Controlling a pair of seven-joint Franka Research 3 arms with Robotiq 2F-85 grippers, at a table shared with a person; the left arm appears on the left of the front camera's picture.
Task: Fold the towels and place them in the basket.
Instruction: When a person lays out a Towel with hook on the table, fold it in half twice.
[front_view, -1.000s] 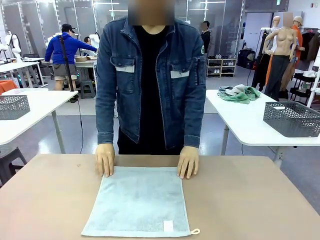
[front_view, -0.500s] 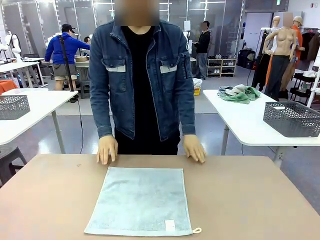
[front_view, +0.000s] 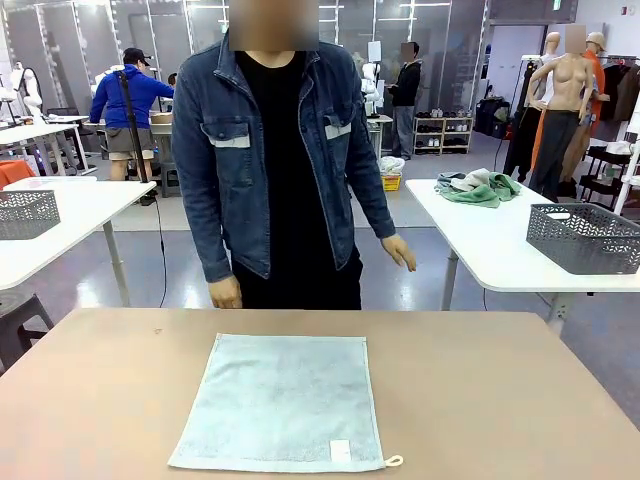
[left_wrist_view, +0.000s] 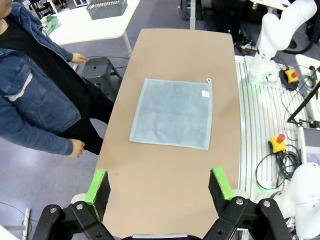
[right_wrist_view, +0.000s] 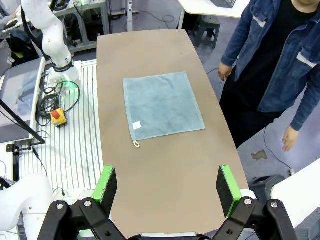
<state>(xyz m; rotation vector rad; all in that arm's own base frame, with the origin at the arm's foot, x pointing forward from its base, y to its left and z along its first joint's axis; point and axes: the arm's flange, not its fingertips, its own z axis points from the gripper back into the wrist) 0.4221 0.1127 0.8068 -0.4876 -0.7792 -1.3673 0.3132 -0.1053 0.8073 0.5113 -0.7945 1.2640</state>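
A light blue towel lies flat and unfolded in the middle of the brown table, its white label and corner loop at the near edge. It also lies below in the left wrist view and the right wrist view. My left gripper hangs high above the table, open and holding nothing. My right gripper is likewise open and high above the table. A dark grey mesh basket stands on the neighbouring white table at the right, near a heap of green cloth.
A person in a denim jacket stands at the far edge, one hand hanging by the table, the other raised to the right. Another mesh basket sits on the white table at the left. Bare tabletop surrounds the towel.
The person has lifted both hands off the towel's far edge and straightened up; one hand swings out to the right. The towel lies still.
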